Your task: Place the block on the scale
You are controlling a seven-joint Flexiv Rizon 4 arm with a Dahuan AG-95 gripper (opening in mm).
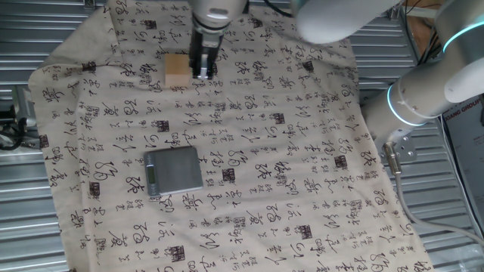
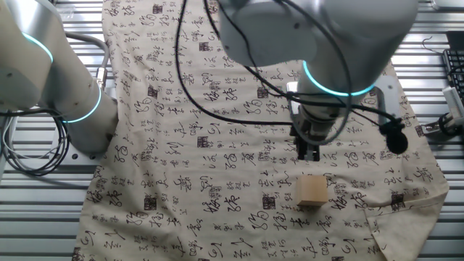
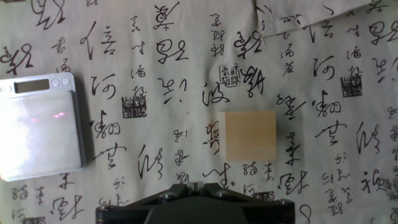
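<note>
The block point(image 1: 177, 72) is a light tan wooden cube resting on the printed cloth at the far side. It also shows in the other fixed view point(image 2: 313, 190) and in the hand view point(image 3: 250, 135). My gripper point(image 1: 203, 72) hangs just beside the block, a little above the cloth, with its jaws closed together and nothing between them. It shows in the other fixed view point(image 2: 310, 152) and at the bottom edge of the hand view point(image 3: 196, 185). The scale point(image 1: 175, 170), a grey square platform, lies flat near the cloth's middle, apart from the block, and at the left in the hand view point(image 3: 38, 127).
A beige cloth point(image 1: 287, 151) printed with black calligraphy covers the slatted metal table point(image 1: 23, 227). The arm's base point(image 1: 423, 98) stands at the right, with a cable point(image 1: 401, 189) beside it. Black cables point(image 2: 217, 87) hang over the cloth.
</note>
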